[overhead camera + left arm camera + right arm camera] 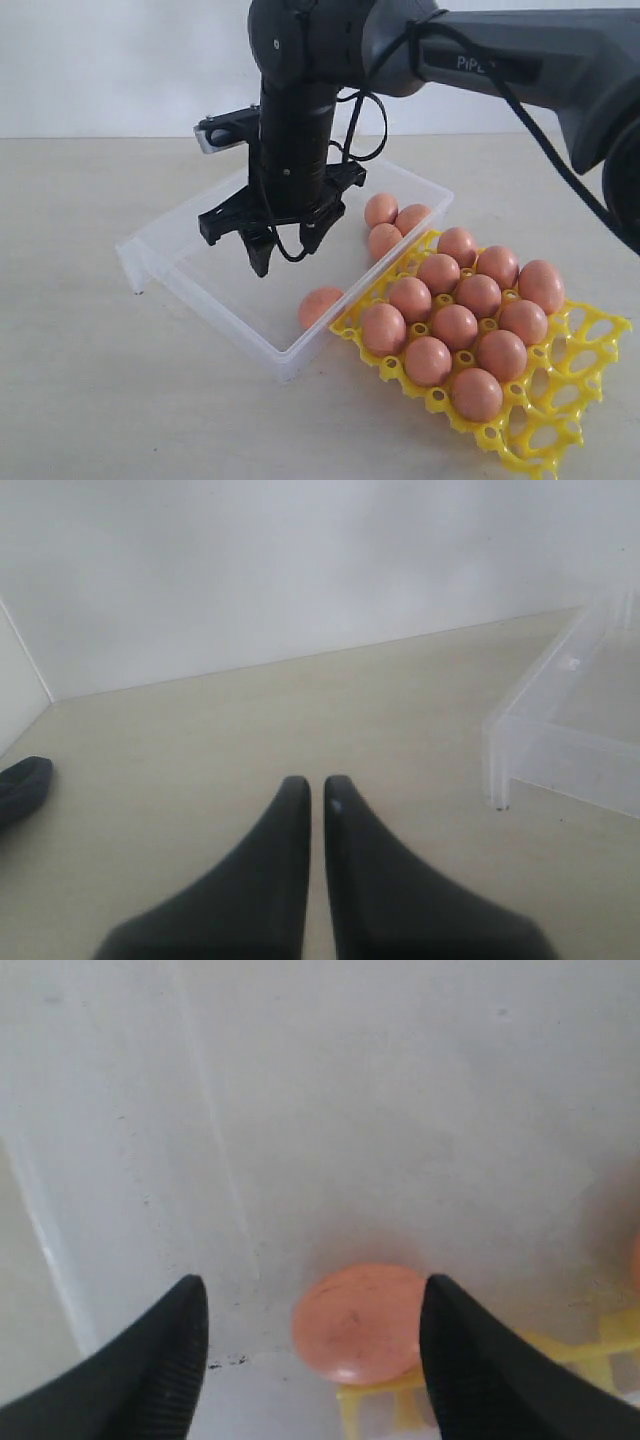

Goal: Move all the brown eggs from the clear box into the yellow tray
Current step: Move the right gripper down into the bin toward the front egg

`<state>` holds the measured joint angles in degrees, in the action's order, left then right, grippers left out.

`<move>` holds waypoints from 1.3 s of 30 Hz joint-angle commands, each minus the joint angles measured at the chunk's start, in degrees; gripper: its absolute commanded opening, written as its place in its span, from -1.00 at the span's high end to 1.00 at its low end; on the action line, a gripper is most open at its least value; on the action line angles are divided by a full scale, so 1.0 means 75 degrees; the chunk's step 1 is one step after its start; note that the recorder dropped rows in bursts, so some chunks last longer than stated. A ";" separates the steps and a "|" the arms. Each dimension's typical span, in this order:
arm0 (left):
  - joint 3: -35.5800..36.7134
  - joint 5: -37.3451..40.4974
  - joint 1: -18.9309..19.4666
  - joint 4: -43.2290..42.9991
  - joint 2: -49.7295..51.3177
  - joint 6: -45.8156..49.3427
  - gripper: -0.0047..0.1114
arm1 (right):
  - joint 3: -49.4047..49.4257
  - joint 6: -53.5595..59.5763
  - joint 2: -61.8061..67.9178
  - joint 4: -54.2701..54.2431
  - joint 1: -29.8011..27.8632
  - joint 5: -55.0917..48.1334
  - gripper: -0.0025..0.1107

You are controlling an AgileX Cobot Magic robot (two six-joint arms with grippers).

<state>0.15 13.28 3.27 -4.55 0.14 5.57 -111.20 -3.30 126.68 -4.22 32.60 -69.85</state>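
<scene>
While my right claw (pixel 285 250) hangs over the clear box (pixel 190 262) with its two fingers wide apart and nothing in them, I look down at the lone egg (pixel 360 1322) right under it. It lies in the near corner of the box, close against the wall beside the yellow tray (pixel 590 330). Three more brown eggs (pixel 384 241) huddle in the far corner, touching each other. Twelve eggs (pixel 454 326) already sit in the tray cups.

I think an egg like this is light, with a hard shell that cracks if I squeeze too much. It is smooth and round, so it can slip or roll away. I would put one finger on each side of its fat middle and close gently. The box wall is so near that a finger may bump it.

My arm hides part of the box, so I cannot tell if another egg lies behind it. My left claw (pixel 313 785) does not show from outside. Its own camera shows its fingers together over the bare tabletop (pixel 200 740). A dark thing (pixel 22 785) at the picture's edge is cut off, and I cannot name it.
</scene>
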 commanded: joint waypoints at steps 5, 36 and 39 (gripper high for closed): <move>-0.0020 -0.0050 -0.0056 0.0039 -0.0019 -0.0023 0.85 | -0.0009 -0.1884 0.0344 -0.1003 -0.0634 -0.0014 0.00; -0.0020 -0.0050 -0.0056 0.0039 -0.0019 -0.0023 0.85 | -0.0539 0.3564 0.0503 -0.1180 -0.0742 -0.0014 0.00; -0.0020 -0.0050 -0.0056 0.0039 -0.0019 -0.0023 0.85 | -0.0374 0.3623 0.0519 -0.1159 -0.0752 -0.0014 0.00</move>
<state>0.15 13.28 3.27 -4.55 0.14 5.57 -114.75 22.26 131.35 -12.85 27.43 -69.66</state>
